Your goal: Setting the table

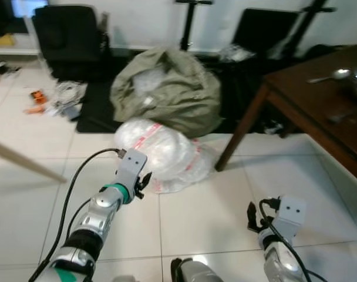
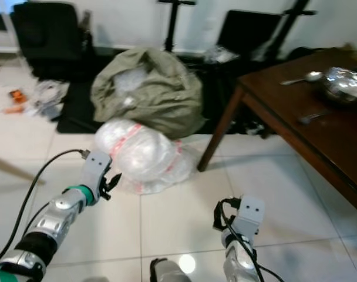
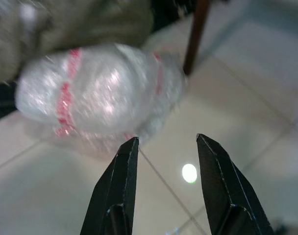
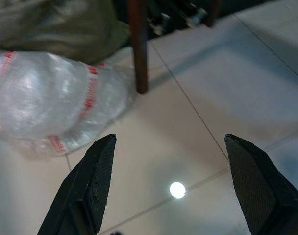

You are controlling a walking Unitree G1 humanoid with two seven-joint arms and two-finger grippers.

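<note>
A dark wooden table [image 2: 319, 126] stands at the right. On it lie a metal spoon [image 2: 305, 77], a shiny metal bowl [image 2: 344, 85] and a dark utensil [image 2: 312, 117]. My left gripper [image 3: 166, 139] is held out low over the white tiled floor, open and holding nothing, pointing at a plastic-wrapped bundle [image 3: 97, 93]. In the head views the left gripper [image 1: 144, 181] is just left of that bundle. My right gripper [image 4: 169, 138] is open wide and holds nothing. It hangs low over the tiles [image 2: 218, 216], in front of the table and well below its top.
The clear bundle with red tape [image 1: 161, 150] lies on the floor by the table leg [image 1: 240, 132]. Behind it sits an olive-green bag [image 1: 167, 88]. A black chair [image 1: 67, 35] and floor clutter [image 1: 55, 97] are at the far left. A pale wooden bar [image 1: 20, 158] crosses the left.
</note>
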